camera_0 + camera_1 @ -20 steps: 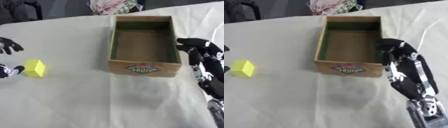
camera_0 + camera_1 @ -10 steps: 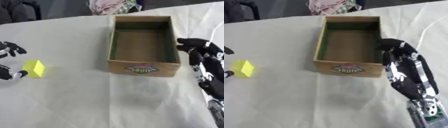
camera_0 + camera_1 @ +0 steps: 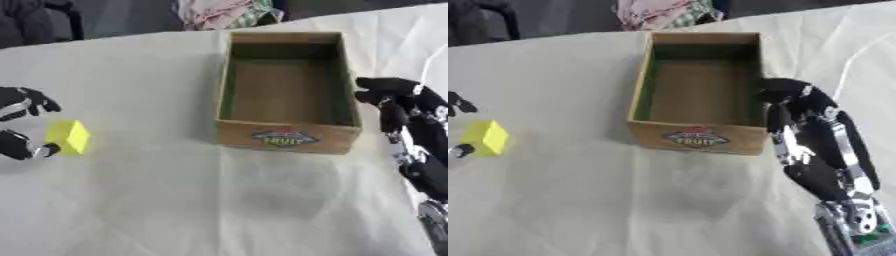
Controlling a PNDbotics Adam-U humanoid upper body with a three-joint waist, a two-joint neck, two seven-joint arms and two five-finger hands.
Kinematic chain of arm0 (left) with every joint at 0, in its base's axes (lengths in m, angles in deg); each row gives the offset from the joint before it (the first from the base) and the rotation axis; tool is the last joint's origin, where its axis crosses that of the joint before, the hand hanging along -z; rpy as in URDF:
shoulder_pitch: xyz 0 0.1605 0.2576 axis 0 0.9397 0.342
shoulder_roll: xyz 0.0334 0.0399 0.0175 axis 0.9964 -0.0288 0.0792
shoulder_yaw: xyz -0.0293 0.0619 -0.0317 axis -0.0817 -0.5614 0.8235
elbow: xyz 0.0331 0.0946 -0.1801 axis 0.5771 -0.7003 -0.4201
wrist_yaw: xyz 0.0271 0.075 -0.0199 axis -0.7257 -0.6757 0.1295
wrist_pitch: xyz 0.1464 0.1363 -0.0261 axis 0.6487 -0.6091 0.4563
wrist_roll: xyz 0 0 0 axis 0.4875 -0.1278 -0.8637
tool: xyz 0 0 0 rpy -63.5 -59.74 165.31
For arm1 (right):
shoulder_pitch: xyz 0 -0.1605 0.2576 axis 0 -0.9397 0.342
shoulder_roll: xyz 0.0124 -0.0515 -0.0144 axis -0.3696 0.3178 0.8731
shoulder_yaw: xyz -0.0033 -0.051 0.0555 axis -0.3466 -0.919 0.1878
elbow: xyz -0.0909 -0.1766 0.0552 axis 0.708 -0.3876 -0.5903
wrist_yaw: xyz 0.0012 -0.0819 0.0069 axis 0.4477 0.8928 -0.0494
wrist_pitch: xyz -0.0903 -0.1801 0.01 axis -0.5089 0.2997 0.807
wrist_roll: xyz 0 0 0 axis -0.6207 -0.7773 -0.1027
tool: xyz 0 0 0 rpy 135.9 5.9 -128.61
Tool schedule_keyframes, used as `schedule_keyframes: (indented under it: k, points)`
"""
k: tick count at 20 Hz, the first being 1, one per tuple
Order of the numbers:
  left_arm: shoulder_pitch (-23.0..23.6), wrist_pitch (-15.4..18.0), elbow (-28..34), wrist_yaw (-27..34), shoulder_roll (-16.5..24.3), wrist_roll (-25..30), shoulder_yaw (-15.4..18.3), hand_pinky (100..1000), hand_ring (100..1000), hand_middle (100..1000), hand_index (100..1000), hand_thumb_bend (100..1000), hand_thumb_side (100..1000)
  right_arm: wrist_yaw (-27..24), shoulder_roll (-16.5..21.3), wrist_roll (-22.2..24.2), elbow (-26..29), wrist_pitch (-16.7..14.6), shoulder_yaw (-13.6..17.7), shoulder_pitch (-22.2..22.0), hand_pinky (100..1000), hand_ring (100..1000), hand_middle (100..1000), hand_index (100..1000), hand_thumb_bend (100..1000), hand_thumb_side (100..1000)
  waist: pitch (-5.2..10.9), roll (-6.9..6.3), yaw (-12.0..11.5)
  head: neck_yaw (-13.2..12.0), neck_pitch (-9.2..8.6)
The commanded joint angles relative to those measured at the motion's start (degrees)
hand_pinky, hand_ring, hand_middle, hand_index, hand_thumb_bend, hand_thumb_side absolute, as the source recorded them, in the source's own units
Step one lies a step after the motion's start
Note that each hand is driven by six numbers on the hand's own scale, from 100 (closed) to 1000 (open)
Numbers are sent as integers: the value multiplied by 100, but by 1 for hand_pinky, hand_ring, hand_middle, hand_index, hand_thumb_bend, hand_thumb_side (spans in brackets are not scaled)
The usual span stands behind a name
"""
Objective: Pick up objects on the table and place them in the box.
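A small yellow block (image 3: 68,136) lies on the white cloth at the left. My left hand (image 3: 19,102) comes in from the left edge and is open around it: fingers above and apart from the block, thumb tip at its lower left corner. A wooden box (image 3: 289,139) with a fruit label on its front wall stands in the middle, nothing inside. My right hand (image 3: 791,96) hangs at the box's right wall, fingers relaxed and slightly bent, holding nothing.
A heap of pink and checked cloth (image 3: 223,11) lies beyond the box at the table's far edge. A dark chair (image 3: 39,20) stands at the top left. A thin white cable (image 3: 429,65) runs over the cloth at the right.
My left hand has moved right, toward the yellow block, and its thumb now reaches the block. The block, the box and my right hand have stayed in place.
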State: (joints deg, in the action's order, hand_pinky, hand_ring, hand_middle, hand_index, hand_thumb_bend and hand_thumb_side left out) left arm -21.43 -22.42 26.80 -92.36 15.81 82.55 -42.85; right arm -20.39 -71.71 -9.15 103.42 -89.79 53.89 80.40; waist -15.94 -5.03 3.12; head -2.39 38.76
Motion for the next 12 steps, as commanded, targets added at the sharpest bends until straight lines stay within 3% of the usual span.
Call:
schedule_keyframes:
  k: [1,7,12]
  points:
    - [-145,49,-118,-108,42,-120,10,756,760,772,862,409,299,15,8,2,123,-2,-7,47,833,857,597,776,100,470,88,22,2,-21,-24]
    - [-254,130,-383,-275,-184,-278,-45,744,744,755,850,390,290,19,-26,11,123,7,-11,53,834,857,597,776,100,470,70,43,18,-51,-33]
    - [-295,172,-494,-349,-300,-318,-67,707,660,673,798,319,254,18,-39,18,123,12,-11,59,834,857,597,776,100,470,60,50,25,-52,-33]
